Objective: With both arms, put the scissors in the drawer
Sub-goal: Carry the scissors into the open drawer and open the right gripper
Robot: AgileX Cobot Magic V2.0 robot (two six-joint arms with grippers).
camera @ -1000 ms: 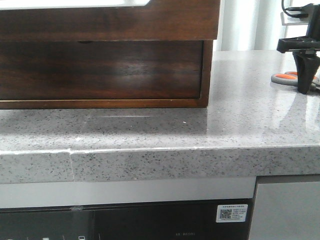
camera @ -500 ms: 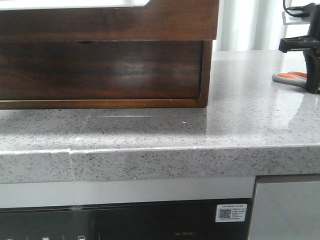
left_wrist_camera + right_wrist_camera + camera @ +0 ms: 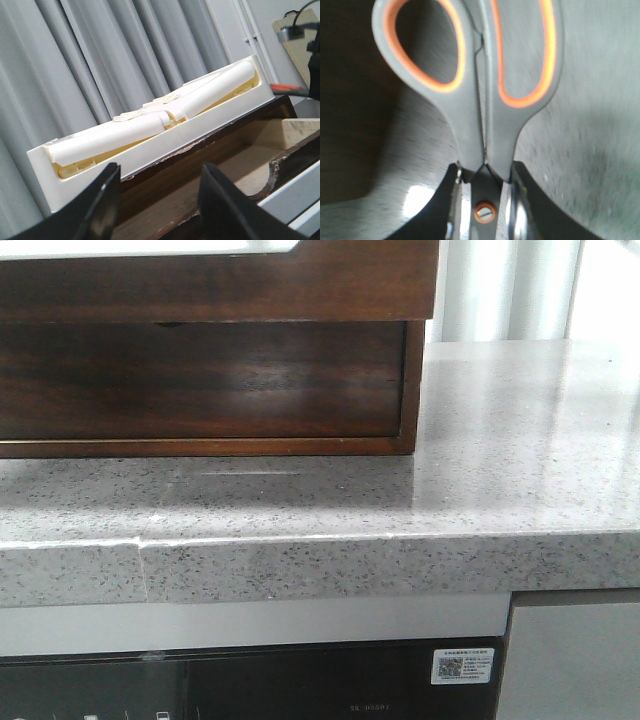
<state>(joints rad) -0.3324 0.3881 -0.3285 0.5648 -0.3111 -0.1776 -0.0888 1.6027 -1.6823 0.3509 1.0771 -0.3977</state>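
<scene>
The scissors (image 3: 470, 120), with grey handles and orange-lined loops, fill the right wrist view. My right gripper (image 3: 483, 172) is shut on them at the pivot screw, over speckled grey stone. Neither the scissors nor either gripper shows in the front view. The drawer (image 3: 220, 285) is the upper dark-brown front with a pale white strip on top. My left gripper (image 3: 157, 200) is open and empty. It is above a bare wooden compartment (image 3: 220, 167), in front of a white foam tray (image 3: 150, 132).
Under the drawer is a second dark front with a small finger notch (image 3: 200, 380). The wooden box stands on a grey speckled countertop (image 3: 500, 470) whose front edge runs across the view. Grey curtains (image 3: 100, 60) hang behind the box.
My right gripper and the scissors, seen at the right edge of the front view before, have moved out of that view to the right. The box has not moved.
</scene>
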